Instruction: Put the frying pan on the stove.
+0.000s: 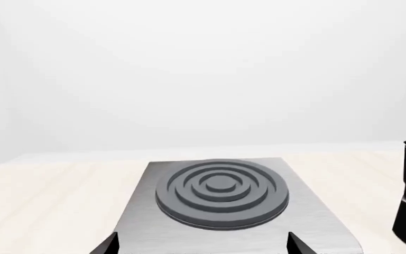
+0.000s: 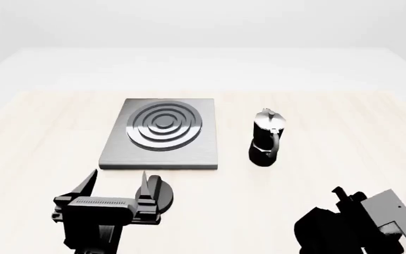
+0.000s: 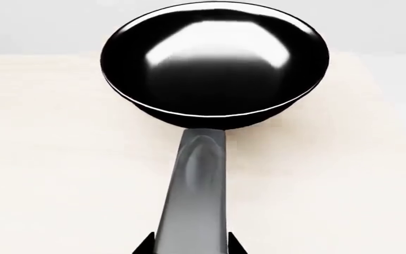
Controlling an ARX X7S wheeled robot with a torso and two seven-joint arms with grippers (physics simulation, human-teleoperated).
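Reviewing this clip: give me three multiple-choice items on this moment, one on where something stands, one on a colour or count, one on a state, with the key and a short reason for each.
1. Where does the moka pot stand relative to the stove in the head view?
A. On the burner
B. On the table to its right, apart from it
C. To its left, touching it

2. What colour is the frying pan?
A. Glossy black
B. Red
C. Bare steel

3. What is on the stove's burner now?
A. The frying pan
B. The moka pot
C. Nothing

Key:
1 B, a strip of bare table separates pot and stove.
2 A, the right wrist view shows a shiny black bowl and handle.
3 C, the left wrist view shows the rings uncovered, the left claw before them.
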